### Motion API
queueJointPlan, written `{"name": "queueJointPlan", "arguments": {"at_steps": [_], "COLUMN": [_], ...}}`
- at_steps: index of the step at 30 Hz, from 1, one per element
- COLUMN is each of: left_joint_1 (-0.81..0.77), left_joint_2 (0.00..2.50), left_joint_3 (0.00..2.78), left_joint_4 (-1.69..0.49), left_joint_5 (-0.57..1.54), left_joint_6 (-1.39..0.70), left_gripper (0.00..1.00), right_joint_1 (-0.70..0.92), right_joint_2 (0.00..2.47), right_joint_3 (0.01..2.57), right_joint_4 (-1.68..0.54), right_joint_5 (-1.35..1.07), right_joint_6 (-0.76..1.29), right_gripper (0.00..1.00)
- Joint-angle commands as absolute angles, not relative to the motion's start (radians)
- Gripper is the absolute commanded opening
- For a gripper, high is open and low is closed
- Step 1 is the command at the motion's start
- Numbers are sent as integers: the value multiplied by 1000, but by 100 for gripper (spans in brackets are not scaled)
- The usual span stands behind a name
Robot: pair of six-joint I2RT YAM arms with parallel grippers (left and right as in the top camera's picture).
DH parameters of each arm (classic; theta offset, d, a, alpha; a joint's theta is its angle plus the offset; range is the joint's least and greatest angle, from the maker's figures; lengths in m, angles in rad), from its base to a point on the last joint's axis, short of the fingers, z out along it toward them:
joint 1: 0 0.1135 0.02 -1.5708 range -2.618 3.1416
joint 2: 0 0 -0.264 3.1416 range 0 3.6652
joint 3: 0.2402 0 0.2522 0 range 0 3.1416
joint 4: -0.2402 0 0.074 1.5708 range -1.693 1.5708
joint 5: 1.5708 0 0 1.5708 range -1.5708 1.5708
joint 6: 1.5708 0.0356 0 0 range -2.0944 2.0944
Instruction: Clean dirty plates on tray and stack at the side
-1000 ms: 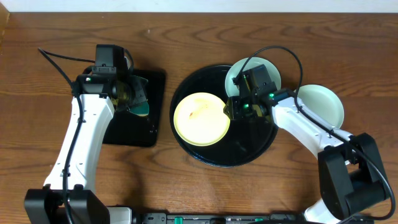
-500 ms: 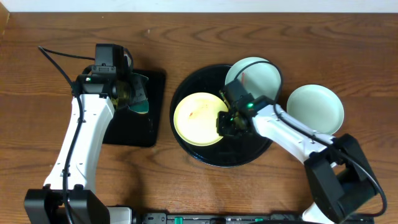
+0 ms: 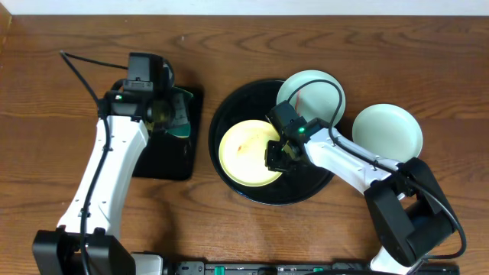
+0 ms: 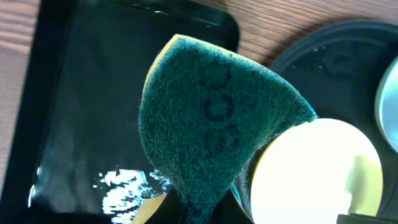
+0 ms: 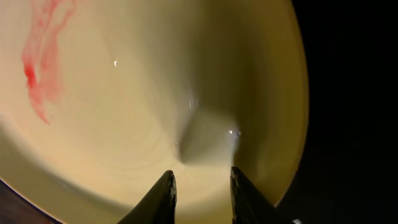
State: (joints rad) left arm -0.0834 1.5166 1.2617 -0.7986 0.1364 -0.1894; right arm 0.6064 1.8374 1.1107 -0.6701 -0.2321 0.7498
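Since the earlier overhead frames the right gripper point(image 3: 279, 153) has come off the far rim of the tray point(image 3: 226, 114) onto the right edge of the yellow plate point(image 3: 246, 151), which has slid slightly rightward. The gripper's jaws stand narrowly apart above the plate's inner wall with nothing between them; contact cannot be judged. The left gripper point(image 4: 193, 214) is clamped on a green sponge point(image 4: 211, 118), held over the rectangular tray point(image 3: 164, 160), apart from the plate. A red smear point(image 5: 38, 74) remains, so wiping appears not yet begun. One mint plate point(image 3: 312, 90) overlaps the tray's far rim; another mint plate point(image 3: 388, 130) lies on the table point(image 3: 244, 42), unstacked. Most work seems left.
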Motion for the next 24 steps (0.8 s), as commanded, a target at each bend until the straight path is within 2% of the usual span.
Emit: {"name": "queueJointPlan", "arguments": {"at_steps": [1,12,24], "left_joint_1": [-89,-123,-225], "left_joint_2": [1516,1517,1542], "left_joint_3": [1261,1261,1261], "left_joint_4": [-788,-787,-750], "left_joint_5": [145,149,149], "left_joint_6": [-168,-37,-11], "left_gripper": [8,8,8], "right_joint_1": [592,569,599], "right_joint_2": [1842,1842,1855], "right_joint_3": [1172,1260,1163], "right_joint_4": [-724,-953,-882], "right_joint_5": [-236,-236,-206], "right_joint_6": [706,641,673], "right_gripper": [28,29,27]}}
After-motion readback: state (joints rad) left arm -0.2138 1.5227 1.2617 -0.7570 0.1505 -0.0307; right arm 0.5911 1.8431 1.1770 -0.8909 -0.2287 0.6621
